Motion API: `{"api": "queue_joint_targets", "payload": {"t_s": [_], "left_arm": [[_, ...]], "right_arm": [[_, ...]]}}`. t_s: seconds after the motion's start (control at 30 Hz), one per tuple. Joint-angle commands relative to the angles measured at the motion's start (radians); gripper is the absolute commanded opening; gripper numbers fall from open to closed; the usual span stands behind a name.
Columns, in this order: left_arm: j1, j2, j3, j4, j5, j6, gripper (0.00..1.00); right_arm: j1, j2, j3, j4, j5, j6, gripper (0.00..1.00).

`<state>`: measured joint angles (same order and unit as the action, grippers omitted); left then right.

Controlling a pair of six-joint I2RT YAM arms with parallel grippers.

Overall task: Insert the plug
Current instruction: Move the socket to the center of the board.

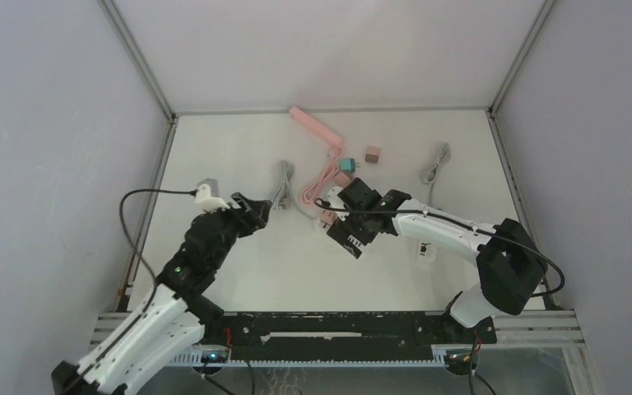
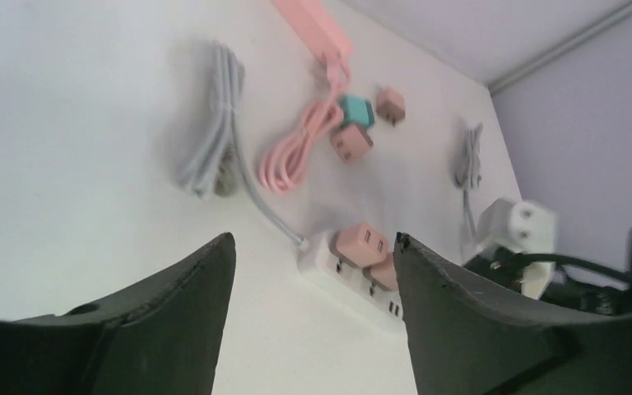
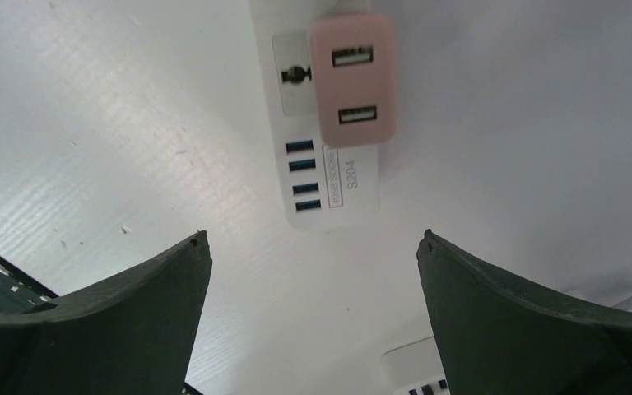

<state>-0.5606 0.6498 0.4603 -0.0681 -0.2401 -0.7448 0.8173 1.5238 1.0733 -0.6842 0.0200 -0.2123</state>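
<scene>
Dark fingers (image 3: 132, 321) of my right gripper (image 3: 313, 239) fill the bottom corners of the right wrist view. They stand wide apart with only bare table (image 3: 90, 123) between them. Just above the gap, at the top centre of the frame, lies the white power strip (image 3: 317, 177), showing its four blue ports. The pink plug (image 3: 352, 78) sits flat on the strip's face beside a round socket, its two slots facing the camera. It touches the strip, but I cannot tell whether it is pushed fully home. At the bottom edge, a second white block with blue ports (image 3: 415, 362) peeks in.

My left gripper (image 2: 314, 239) is spread too, its two fingers parted on nothing. Through that gap in the left wrist view, the same strip and plug lie at lower centre. A second pink shape (image 2: 383, 271) beside the plug is partly hidden by my finger. In the upper middle of that frame a coiled pink cord (image 2: 292, 152) runs up to a long pink strip (image 2: 313, 25). A teal adapter (image 2: 355, 109) and two brownish-pink cubes lie just right of the coil. A grey cable bundle (image 2: 210, 132) lies at upper left and a smaller grey cable (image 2: 469, 156) at right.

Seen from above, my right gripper hangs over the white strip near the centre of the table. My left gripper is just left of it, near the grey bundle.
</scene>
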Motion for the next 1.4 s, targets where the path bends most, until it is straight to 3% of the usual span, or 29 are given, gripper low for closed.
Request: {"api": "queue_joint_targets", "payload": {"t_s": [0.0, 0.1, 0.23, 0.4, 0.7, 0.93, 1.13, 1.37], "left_arm": [[0.001, -0.197, 0.124, -0.238, -0.185, 0.158, 0.79], [0.001, -0.282, 0.189, -0.293, -0.219, 0.216, 0.90], [0.001, -0.331, 0.283, -0.328, -0.295, 0.371, 0.95], [0.002, -0.346, 0.284, -0.312, -0.359, 0.505, 0.96], [0.025, -0.375, 0.230, -0.308, -0.319, 0.533, 0.95], [0.124, -0.375, 0.222, -0.303, -0.233, 0.512, 0.95], [0.144, -0.373, 0.218, -0.303, -0.224, 0.504, 0.95], [0.148, -0.314, 0.228, -0.338, -0.202, 0.418, 1.00]], "right_arm": [[-0.012, -0.019, -0.032, 0.098, 0.006, 0.045, 1.00], [-0.015, 0.024, -0.040, 0.113, 0.012, 0.041, 1.00], [-0.021, 0.081, -0.039, 0.134, -0.001, 0.031, 0.99], [-0.033, 0.137, -0.039, 0.163, -0.012, 0.028, 0.94], [-0.027, 0.204, -0.011, 0.156, -0.042, 0.024, 0.74], [0.028, 0.257, 0.089, 0.148, -0.086, 0.037, 0.56], [0.097, 0.377, 0.254, 0.162, -0.066, 0.106, 0.51], [0.148, 0.588, 0.548, 0.104, -0.014, 0.192, 0.54]]}}
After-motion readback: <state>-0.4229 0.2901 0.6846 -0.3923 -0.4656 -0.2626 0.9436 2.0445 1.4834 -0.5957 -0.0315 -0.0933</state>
